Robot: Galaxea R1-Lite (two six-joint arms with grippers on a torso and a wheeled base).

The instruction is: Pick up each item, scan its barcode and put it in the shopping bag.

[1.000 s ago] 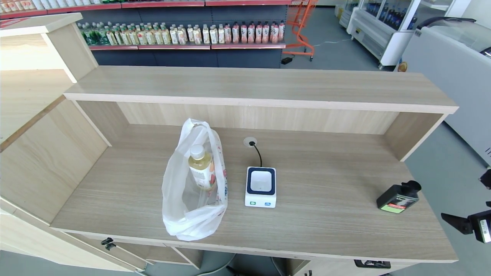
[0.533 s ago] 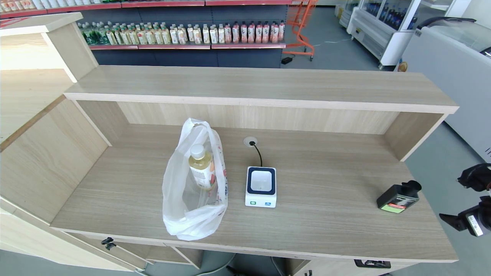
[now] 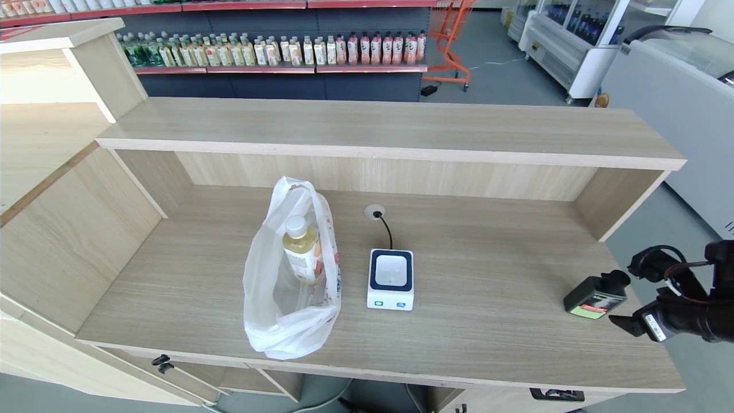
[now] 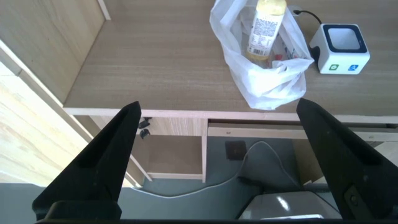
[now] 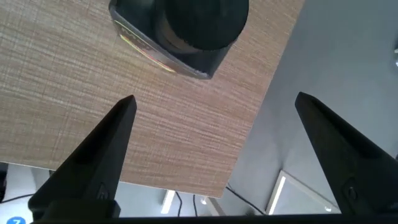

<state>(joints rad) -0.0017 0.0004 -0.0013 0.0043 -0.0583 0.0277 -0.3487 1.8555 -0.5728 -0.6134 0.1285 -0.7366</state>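
**Black bottle (image 3: pixel 596 295) next in line for pickup**

The bottle stands upright at the lower right of the head view, close to the right end of the wooden table (image 3: pixel 487 344). The right gripper (image 5: pixel 214 99) hovers just beside it, past the table's edge, with its jaws spread wide and holding nothing. The left gripper (image 4: pixel 217 107) hangs above the table's near edge, its jaws likewise released. Left of centre, a white shopping bag (image 3: pixel 269 321) stands open with a tea bottle (image 3: pixel 301 252) inside. The scanner (image 3: pixel 390 279) sits just beside the bag.

The step in hand looks like the grasp of the black bottle. The next move likely calls for bringing the right jaws around its body and closing firmly. The bottle would then be carried, barcode facing down, over the scanner window.
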